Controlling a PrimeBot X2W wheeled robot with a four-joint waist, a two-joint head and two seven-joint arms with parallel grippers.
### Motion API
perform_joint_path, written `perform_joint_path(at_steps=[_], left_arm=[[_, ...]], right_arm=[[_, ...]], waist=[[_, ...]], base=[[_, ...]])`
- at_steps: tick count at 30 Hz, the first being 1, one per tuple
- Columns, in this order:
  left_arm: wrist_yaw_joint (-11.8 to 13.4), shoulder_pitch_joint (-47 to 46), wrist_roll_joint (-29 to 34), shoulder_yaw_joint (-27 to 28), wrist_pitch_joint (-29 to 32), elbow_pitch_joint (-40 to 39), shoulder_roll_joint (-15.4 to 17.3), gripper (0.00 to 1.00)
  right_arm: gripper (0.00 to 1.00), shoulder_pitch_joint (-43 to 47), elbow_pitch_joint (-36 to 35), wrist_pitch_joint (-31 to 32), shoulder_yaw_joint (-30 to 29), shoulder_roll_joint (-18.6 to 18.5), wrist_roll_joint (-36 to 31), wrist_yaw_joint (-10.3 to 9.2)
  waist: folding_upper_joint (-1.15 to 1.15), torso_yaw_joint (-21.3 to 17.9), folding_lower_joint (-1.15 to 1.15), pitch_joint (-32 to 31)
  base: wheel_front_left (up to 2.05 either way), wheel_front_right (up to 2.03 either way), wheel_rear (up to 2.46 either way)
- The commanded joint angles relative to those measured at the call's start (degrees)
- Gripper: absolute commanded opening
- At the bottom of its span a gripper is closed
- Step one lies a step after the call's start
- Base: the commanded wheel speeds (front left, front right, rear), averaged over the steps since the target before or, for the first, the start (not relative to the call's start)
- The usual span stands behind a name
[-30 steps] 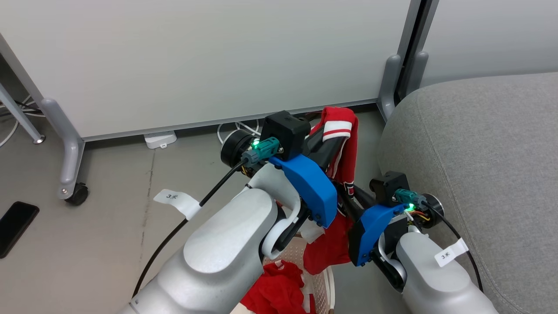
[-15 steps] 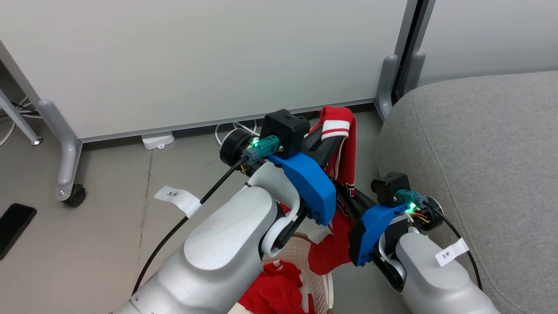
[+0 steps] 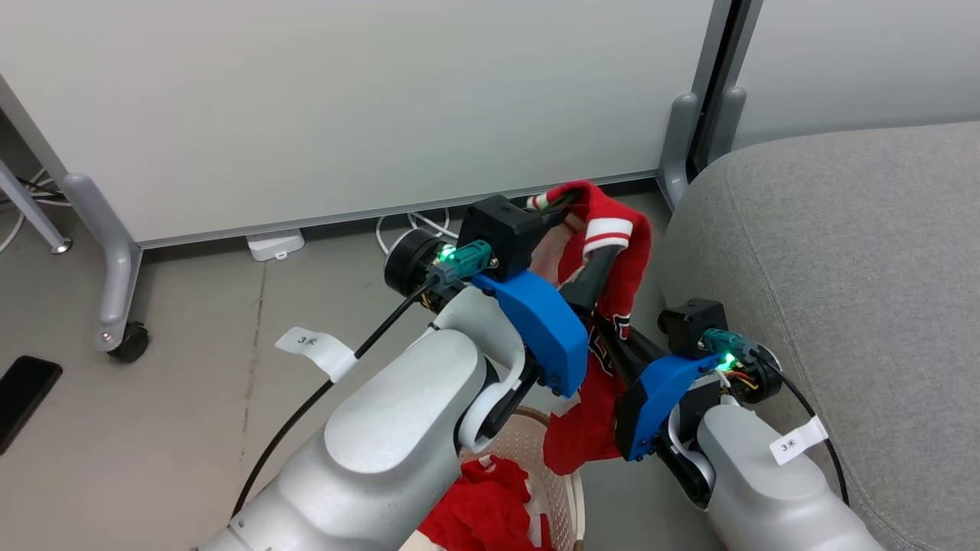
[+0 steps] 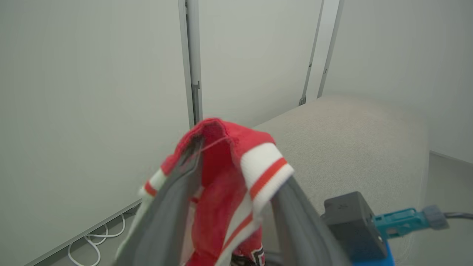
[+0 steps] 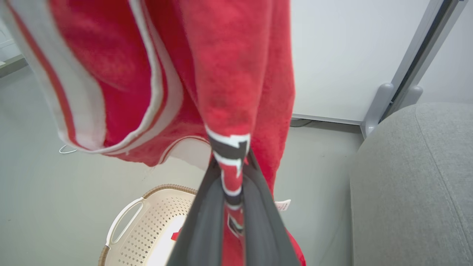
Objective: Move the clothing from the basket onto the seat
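Two red garments: one garment hangs in the air between the grippers, and a second garment lies crumpled in the one basket, low in the head view. The left gripper stands open, its two fingers spread wide, with the garment's white-and-red striped band draped over their tips. The right gripper is lower and clamped on a fold of the same garment where the black-and-white lettering runs. The garment's lower end hangs at the basket's rim on the side toward the seat; I cannot tell whether it touches. The one seat has its rounded edge just beside the right gripper, with a narrow strip of floor between seat and basket, and its grey top is bare. Two white panels close the far side, and their grey feet meet near the seat's corner. To the left the floor is open as far as a caster and a phone, and cables lie under the panel's edge.
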Motion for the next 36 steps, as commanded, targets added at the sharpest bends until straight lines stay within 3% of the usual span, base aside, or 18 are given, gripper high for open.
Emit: perform_joint_path(at_steps=[1, 13, 27, 33, 36], left_arm=[[0.34, -0.91, 0.22, -0.10, -0.37, 0.17, 0.19, 1.00], [0.31, 2.50, -0.56, -0.39, -2.07, 0.84, 2.00, 1.00], [0.09, 13.08, -0.59, 1.32, -11.25, -2.84, 7.94, 1.00], [-0.36, 18.14, 1.29, 4.27, -13.06, -5.31, 10.47, 1.00], [-0.68, 21.33, 3.44, 8.66, -13.08, -8.94, 10.77, 1.00]], right_arm=[[0.00, -1.07, 0.11, -0.31, 0.07, -0.14, 0.08, 0.03], [0.00, -2.00, 1.15, -0.80, -1.02, -0.14, 1.29, 0.03], [0.00, -2.13, -0.59, -0.84, -9.96, -0.13, -2.96, 0.03], [0.00, -0.83, -1.51, -0.84, -11.92, -0.13, -5.23, 0.03], [0.00, -0.26, -1.96, -0.85, -12.44, -0.12, -5.82, 0.03]], waist=[[0.00, -0.01, 0.00, 0.00], [0.00, -0.05, 0.00, 0.13], [0.00, -0.43, 0.00, 0.18], [0.00, -1.11, 0.00, -0.31], [0.00, -1.48, 0.00, -0.43]], base=[[0.00, 0.00, 0.00], [0.00, 0.00, 0.00], [0.00, 0.00, 0.00], [0.00, 0.00, 0.00], [0.00, 0.00, 0.00]])
